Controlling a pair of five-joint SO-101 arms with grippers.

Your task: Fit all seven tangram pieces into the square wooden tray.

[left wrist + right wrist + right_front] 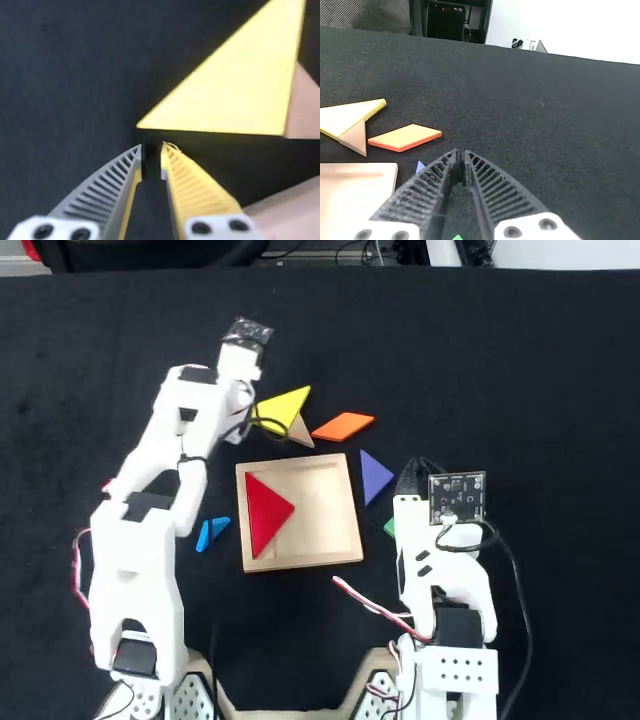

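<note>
Inside the wooden tray (345,540) sits one red triangle (264,512); six pieces (285,405) wait outside, left fingers (120,180) and right fingers (490,185) pressed together.

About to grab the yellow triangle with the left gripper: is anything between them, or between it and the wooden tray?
Nothing visible lies between the left gripper and the yellow triangular piece, just black cloth. A small tan wooden triangle lies against its tray side, between it and the square wooden tray.

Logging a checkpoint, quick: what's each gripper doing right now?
Left gripper: closed, empty, tips just short of a corner of the yellow triangle.
Right gripper: closed, holding nothing.
</note>
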